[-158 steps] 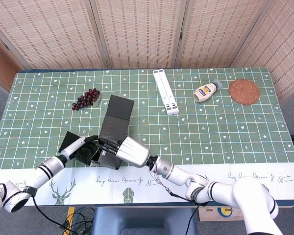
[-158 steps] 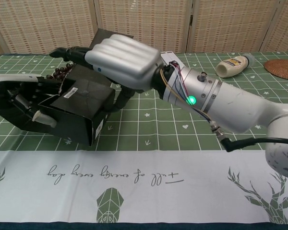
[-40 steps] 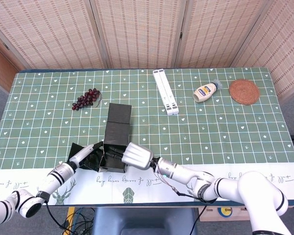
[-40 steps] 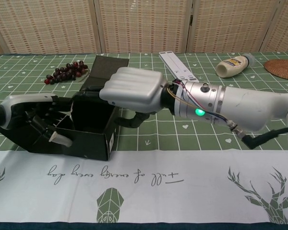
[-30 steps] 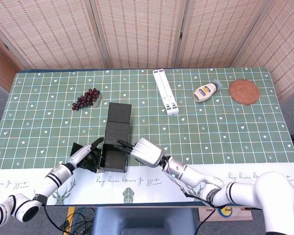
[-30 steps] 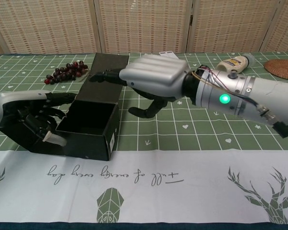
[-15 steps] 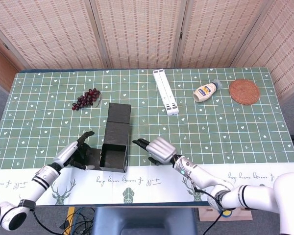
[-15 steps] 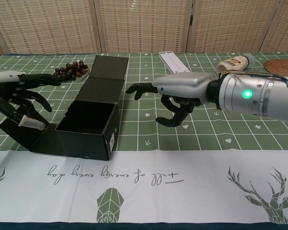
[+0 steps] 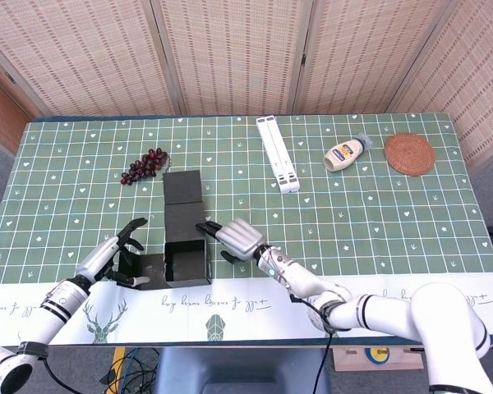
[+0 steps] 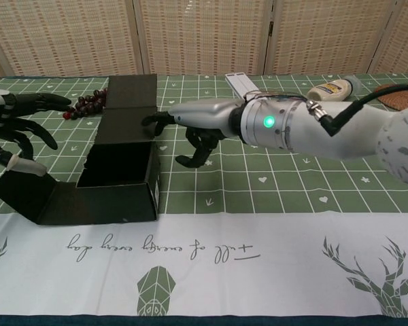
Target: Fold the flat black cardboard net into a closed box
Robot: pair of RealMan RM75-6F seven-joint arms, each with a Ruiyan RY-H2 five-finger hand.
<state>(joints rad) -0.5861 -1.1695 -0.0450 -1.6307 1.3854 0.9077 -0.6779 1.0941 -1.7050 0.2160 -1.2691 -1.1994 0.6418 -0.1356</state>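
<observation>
Standing half-folded, black box (image 9: pixel 186 246); lid and left flap open.

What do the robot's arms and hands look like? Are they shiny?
Yes, mostly. The right hand has a silver back and black fingers. Its silver wrist has a green light and a black cable. The left hand is dark too, with a pale thumb tip and a silver-and-black arm.
</observation>
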